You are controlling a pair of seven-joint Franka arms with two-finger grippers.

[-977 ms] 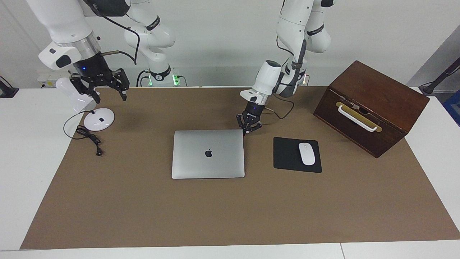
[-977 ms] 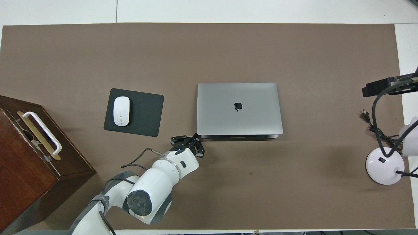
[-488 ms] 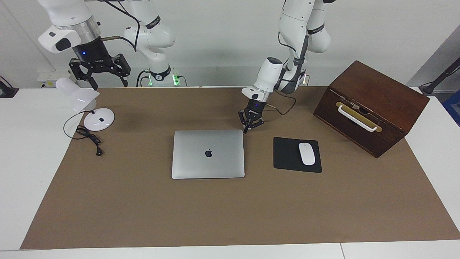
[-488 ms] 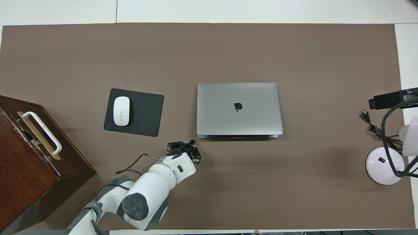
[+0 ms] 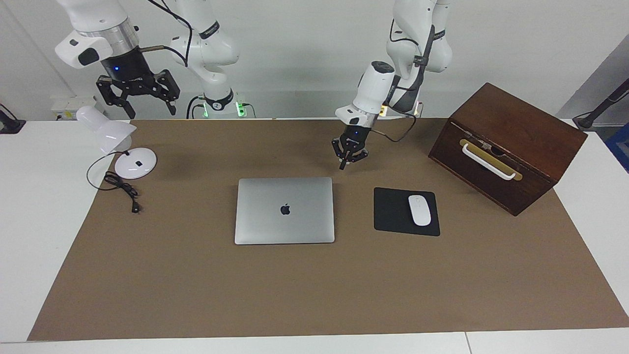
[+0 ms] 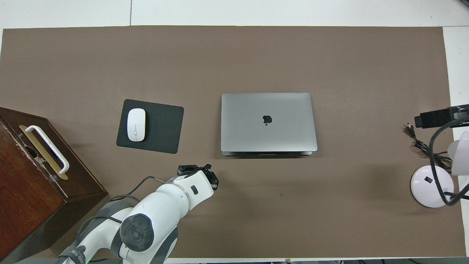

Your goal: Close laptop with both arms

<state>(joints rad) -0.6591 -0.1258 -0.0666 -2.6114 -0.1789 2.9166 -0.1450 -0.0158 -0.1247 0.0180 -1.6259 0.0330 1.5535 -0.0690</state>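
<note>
Laptop [image 5: 284, 210] lid shut, flat, silver-grey.

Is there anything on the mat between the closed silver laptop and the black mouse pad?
Nothing: between the thin silver-grey metal laptop and the black rectangular mouse pad only bare brown table mat shows, in both the overhead and the facing view.

The laptop [image 5: 284, 210] has a smooth, matt silver metal lid. Beside it, a glossy white plastic mouse [image 5: 419, 210] lies on a matt black mouse pad [image 5: 391, 211]; the wooden box [image 5: 511, 132] looks dark and polished.
</note>
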